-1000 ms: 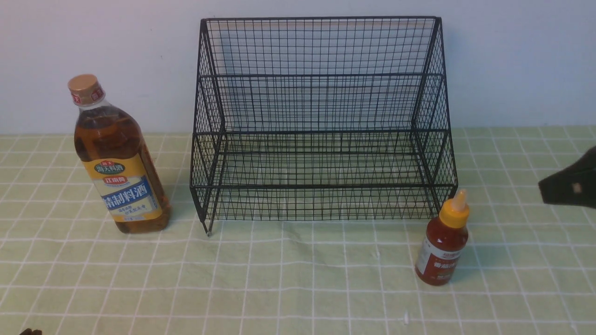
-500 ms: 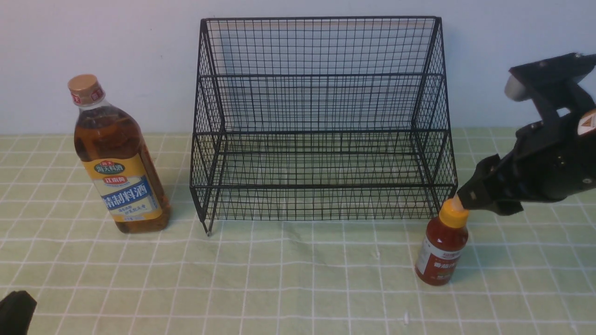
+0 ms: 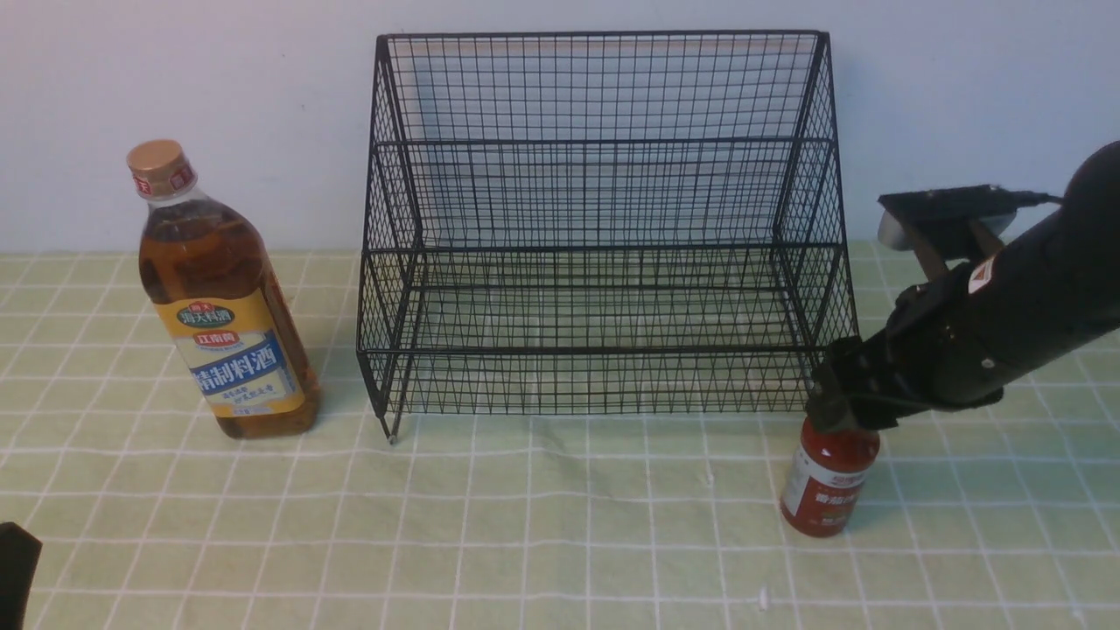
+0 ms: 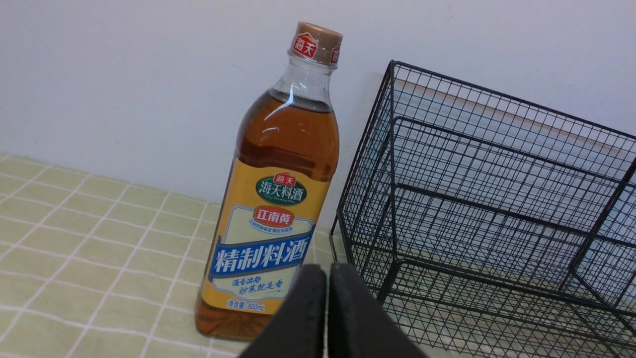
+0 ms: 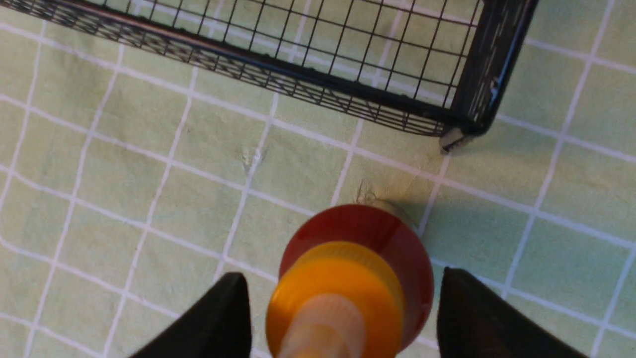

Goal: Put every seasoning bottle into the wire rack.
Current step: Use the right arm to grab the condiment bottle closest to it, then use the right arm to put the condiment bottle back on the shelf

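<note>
- Occupying the near left corner of the front view, the left arm [image 3: 13,569] shows only as a dark edge low over the counter [image 3: 560,560]. In the left wrist view the left jaws are pressed together with nothing between them, pointing toward the base of the tall bottle.
- Tall bottle [image 3: 219,297] [image 4: 278,199]: amber liquid, tan cap, yellow-blue label. It stands upright on the green checked cloth, to the left of the wire rack, apart from it and outside it.
- Wire rack [image 3: 604,245]: black mesh with two stepped tiers, set at the centre with its back near the wall.
- Small red bottle [image 3: 827,486] [image 5: 357,228]: upright on the counter just in front of the rack's right front corner, outside the rack.
- Right arm [image 3: 989,324]: reaches in from the right, its tip covering the small bottle's top in the front view. In the right wrist view the right jaws are spread apart, one on each side of the yellow cap [image 5: 338,283], with a gap on both sides and nothing gripped.
</note>
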